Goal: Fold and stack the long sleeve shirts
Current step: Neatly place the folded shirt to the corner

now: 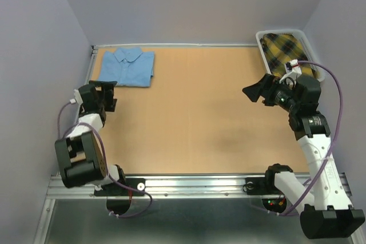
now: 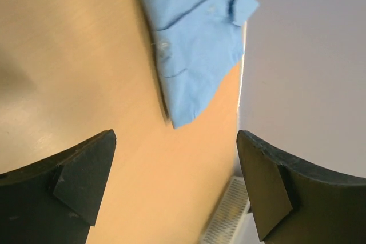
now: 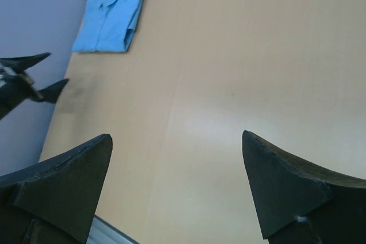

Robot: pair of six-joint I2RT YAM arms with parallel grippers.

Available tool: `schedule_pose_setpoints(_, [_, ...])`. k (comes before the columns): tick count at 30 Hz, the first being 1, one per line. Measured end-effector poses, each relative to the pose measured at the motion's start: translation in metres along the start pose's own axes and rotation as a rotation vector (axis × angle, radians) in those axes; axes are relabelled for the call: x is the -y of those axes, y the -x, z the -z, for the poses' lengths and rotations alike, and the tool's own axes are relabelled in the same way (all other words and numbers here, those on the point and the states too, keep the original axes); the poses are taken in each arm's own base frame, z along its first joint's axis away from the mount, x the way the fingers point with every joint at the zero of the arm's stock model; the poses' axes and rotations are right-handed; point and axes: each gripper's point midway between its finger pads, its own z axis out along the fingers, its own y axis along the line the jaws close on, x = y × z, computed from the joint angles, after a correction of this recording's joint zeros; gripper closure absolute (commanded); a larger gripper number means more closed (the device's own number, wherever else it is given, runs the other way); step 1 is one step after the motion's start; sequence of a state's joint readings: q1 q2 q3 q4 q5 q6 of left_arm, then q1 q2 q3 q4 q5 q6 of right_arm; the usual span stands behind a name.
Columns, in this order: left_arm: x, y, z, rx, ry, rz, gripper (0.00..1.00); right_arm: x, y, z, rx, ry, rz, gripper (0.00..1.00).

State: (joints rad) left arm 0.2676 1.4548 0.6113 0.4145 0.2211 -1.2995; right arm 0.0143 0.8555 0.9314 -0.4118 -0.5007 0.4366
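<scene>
The folded light blue shirt (image 1: 127, 67) is lying at the far left corner of the table (image 1: 194, 130). The left hand (image 1: 107, 96) is hovering near it by the left edge, jaws spread wide, gripping nothing. The right hand (image 1: 254, 91), equally wide and empty, is hanging beside the white bin (image 1: 260, 39) at the far right corner, where a yellow plaid shirt (image 1: 283, 50) is sitting.

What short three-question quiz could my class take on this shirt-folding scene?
1. True or false: the folded blue shirt lies at the table's far left corner.
2. The plaid garment lies: A in the white bin; B on the blue shirt; C on the bare table.
3. Fill in: the left pincer and right pincer both stand ____.
Key: 1 true; 2 A; 3 open.
</scene>
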Motion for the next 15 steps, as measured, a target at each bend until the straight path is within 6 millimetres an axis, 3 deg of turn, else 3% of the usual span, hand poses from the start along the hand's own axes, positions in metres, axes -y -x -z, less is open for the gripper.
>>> schedule_pose_setpoints(4, [0.051,0.02,0.054,0.099,-0.067,-0.306,0.01,0.003,0.022,0.019,0.076,-0.095,0.062,0.0])
schedule_pose_setpoints(9, [0.13,0.034,0.154,0.246,-0.204,-0.653,0.01,0.005,0.054,0.047,0.199,-0.225,0.099,0.0])
schedule_pose_setpoints(11, [0.162,0.028,0.199,0.294,-0.296,-0.768,0.01,0.006,0.065,0.056,0.237,-0.272,0.103,0.0])
schedule_pose_setpoints(13, [0.19,0.005,0.246,0.298,-0.414,-0.887,0.01,0.007,0.077,0.064,0.274,-0.322,0.106,0.0])
schedule_pose_setpoints(15, [0.202,-0.014,0.279,0.281,-0.482,-0.97,0.01,0.005,0.089,0.073,0.315,-0.363,0.118,0.0])
